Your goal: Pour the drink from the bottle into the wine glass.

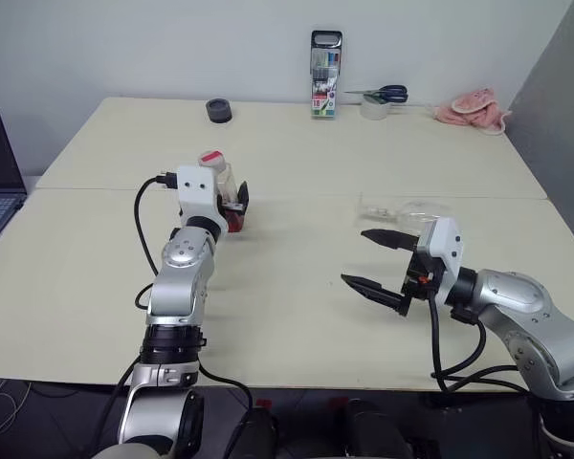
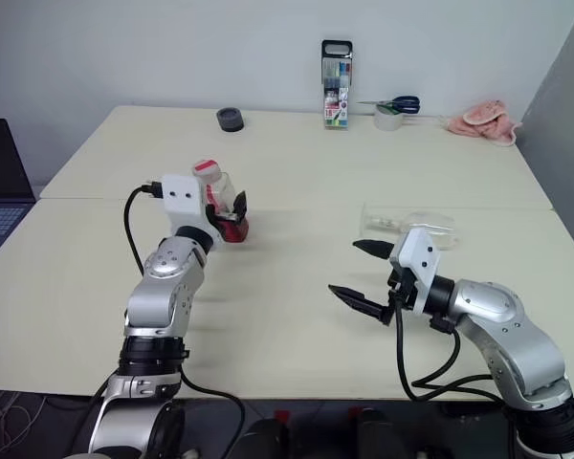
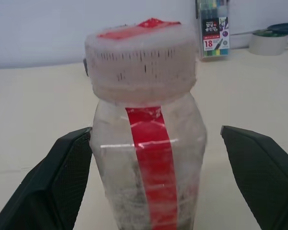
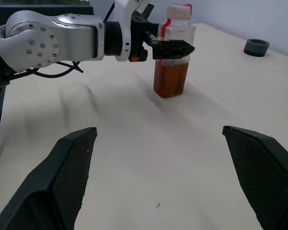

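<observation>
While both arms are reaching out over the pale counter (image 1: 297, 316), the right gripper (image 1: 381, 263) is hovering nearest the robot at about 4 o'clock of the counter's middle, its two black fingers standing wide apart with nothing between them. Just beyond it, toward 2 o'clock, the wine glass (image 1: 402, 210) is lying on its side on the counter, clear and colourless, with its foot pointing to the left.

Across at about 10 o'clock of the middle, the left gripper (image 1: 231, 203) is sitting around the bottle (image 4: 172, 52), its fingers spread wide on either side of the squarish body; one finger (image 3: 62, 177) is looking close against the plastic while the other (image 3: 259, 172) is standing clear of it, so the bottle is not being clamped. The bottle is standing upright on the counter with its red-and-white cap (image 3: 141, 60) on, and the drink (image 4: 170, 81), an amber-brown liquid, is filling the lower half.

Farther back, near the wall at 12 o'clock, a marker pack (image 1: 325, 75) is standing upright. A dark roll of tape (image 1: 218, 111) is lying at 11 o'clock, while scissors (image 1: 383, 94) resting on a pale tape roll (image 1: 374, 108) and a pink cloth (image 1: 474, 107) are sitting toward 1 o'clock
</observation>
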You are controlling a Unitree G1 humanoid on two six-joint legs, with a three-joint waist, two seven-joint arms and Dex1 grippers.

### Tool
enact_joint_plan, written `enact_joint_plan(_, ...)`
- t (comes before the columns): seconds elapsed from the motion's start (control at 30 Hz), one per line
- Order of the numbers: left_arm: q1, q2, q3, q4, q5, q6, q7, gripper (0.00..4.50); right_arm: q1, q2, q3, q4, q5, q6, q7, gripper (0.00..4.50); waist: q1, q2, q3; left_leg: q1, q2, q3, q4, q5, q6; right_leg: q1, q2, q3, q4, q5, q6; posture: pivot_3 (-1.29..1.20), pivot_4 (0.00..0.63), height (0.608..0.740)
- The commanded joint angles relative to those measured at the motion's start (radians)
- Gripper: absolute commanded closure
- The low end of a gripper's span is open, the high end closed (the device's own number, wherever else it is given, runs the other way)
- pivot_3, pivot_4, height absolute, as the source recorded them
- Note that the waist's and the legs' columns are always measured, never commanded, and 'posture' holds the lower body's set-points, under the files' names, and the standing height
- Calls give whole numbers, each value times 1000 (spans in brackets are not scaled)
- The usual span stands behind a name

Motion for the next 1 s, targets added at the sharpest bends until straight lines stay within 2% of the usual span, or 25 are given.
enact_joint_plan(0.03, -34, 7, 9, -5, 9, -3, 10, 37, -28, 2, -6, -21, 14, 9, -6, 0, 0, 0, 0, 0, 0, 0, 0, 0, 0, 0, 0, 0, 0, 0, 0, 0, 150, 740)
enact_joint_plan(0.43, -67, 24, 0, 55, 40, -9, 8, 37, -69, 5, -6, -35, 29, 59, -25, 0, 0, 0, 0, 0, 0, 0, 0, 0, -1, 0, 0, 0, 0, 0, 0, 0, 150, 740)
enact_joint_plan(0.53, -70, 22, 1, 64, 40, -10, 10, 645, -76, 5, -6, -41, 34, 69, -32, 0, 0, 0, 0, 0, 0, 0, 0, 0, -1, 0, 0, 0, 0, 0, 0, 0, 150, 740)
enact_joint_plan(0.73, -64, 16, 2, 71, 38, -20, 11, 2482, -87, 6, -11, -50, 40, 87, -39, 0, 0, 0, 0, -1, 0, 0, 0, 0, -1, -1, 0, 0, 0, 0, 0, 0, 150, 740)
enact_joint_plan(0.87, -52, 13, 6, 72, 24, -57, -9, 2664, -88, 3, -11, -59, 33, 85, -45, 0, -1, 0, 0, -1, 0, 0, 0, 0, -1, -1, 0, 0, 0, 0, 0, 0, 150, 740)
enact_joint_plan(1.0, -32, 9, -15, 45, -37, -114, -131, 2667, -84, -6, -16, -74, 13, 70, -52, 0, 0, 0, 0, -2, 0, 0, 0, 1, -2, -2, 0, 0, 0, 0, 0, 0, 150, 740)
